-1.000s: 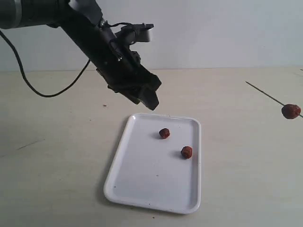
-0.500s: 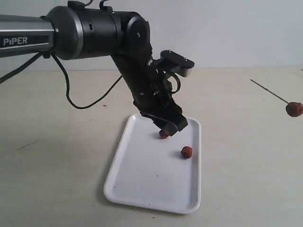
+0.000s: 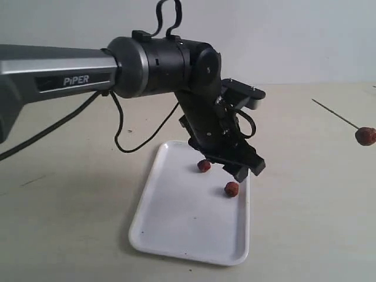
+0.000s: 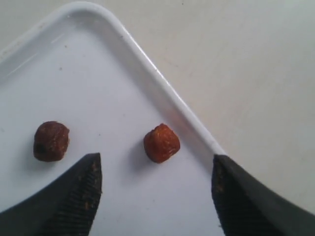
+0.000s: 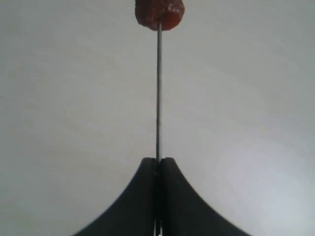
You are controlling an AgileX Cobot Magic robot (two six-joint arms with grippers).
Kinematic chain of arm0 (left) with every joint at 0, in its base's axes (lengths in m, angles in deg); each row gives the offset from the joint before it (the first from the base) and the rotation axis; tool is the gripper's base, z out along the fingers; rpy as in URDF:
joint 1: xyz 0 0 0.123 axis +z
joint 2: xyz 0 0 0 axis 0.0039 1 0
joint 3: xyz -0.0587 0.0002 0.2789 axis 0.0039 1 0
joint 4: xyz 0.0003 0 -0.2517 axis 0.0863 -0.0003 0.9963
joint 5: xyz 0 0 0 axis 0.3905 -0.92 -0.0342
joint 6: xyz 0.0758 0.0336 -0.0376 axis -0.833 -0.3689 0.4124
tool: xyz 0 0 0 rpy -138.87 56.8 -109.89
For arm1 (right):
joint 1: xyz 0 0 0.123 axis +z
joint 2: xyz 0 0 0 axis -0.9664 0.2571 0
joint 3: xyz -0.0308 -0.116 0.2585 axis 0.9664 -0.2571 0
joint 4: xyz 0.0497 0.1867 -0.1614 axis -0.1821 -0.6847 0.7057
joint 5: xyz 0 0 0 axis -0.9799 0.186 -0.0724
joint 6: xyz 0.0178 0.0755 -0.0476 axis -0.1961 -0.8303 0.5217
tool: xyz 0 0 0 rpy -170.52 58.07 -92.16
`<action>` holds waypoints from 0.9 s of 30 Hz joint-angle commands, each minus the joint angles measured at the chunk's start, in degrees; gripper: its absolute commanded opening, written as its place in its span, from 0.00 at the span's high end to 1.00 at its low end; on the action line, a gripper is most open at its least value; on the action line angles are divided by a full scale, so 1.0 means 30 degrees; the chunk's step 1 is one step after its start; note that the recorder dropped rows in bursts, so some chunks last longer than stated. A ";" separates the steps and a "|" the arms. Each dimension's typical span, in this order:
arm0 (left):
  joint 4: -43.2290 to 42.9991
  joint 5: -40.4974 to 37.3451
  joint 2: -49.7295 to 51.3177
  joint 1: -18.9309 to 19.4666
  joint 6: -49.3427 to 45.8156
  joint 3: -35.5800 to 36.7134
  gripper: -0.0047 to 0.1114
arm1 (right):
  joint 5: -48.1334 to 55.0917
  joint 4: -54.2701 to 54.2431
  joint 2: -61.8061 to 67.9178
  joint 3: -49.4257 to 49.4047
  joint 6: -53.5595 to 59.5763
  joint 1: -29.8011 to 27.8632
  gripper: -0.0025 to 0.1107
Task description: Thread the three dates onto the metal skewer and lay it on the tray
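Reddish-brown and wrinkled, the small roundish date nearest the rim (image 4: pixel 161 142) lies loose on the flat white rectangular tray (image 3: pixel 176 223), just inside its raised long edge. The second loose date (image 3: pixel 204 165) sits apart from it, at about ten o'clock in the exterior view. The third date (image 3: pixel 365 136) is already threaded on the thin dark grey metal skewer (image 3: pixel 335 116), which is held in the air at about three o'clock from the tray. Its bare point runs on from the fruit toward ten o'clock. The black left gripper (image 4: pixel 156 169) hangs low over the tray with its jaws apart, one finger on either side of the rim-side fruit and touching neither it nor the rim. The right gripper (image 5: pixel 158 164) is pressed together on the skewer's shaft, clamping it. All of this is set on a pale beige worktop (image 3: pixel 70 205). The date looks light, soft and slightly tacky, and likely to roll on the smooth tray. A gentle pinch across its middle should suit best, leaving its two ends free for the point to enter and leave. The outer finger has little room beside the rim and could catch there. The rod is stiff but slim and slick, so it may swivel between the pads when pushed against.
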 commanded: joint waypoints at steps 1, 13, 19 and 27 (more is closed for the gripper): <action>-0.1942 -0.0562 0.0804 -0.0550 0.1570 -0.0614 0.42 | -0.0046 0.0096 -0.0028 -0.0043 -0.0060 -0.0141 0.98; -0.2883 -0.0305 0.1585 -0.0595 0.3823 -0.1322 0.42 | -0.0044 0.0096 -0.0028 -0.0043 -0.0332 -0.0141 0.98; -0.2628 -0.0332 0.1736 -0.0595 0.4222 -0.1489 0.42 | -0.0003 0.0096 -0.0028 -0.0043 -0.0332 -0.0141 0.98; -0.2549 -0.0538 0.1892 -0.0730 0.4222 -0.1489 0.42 | -0.0125 0.0096 -0.0028 -0.0043 -0.0332 -0.0141 0.98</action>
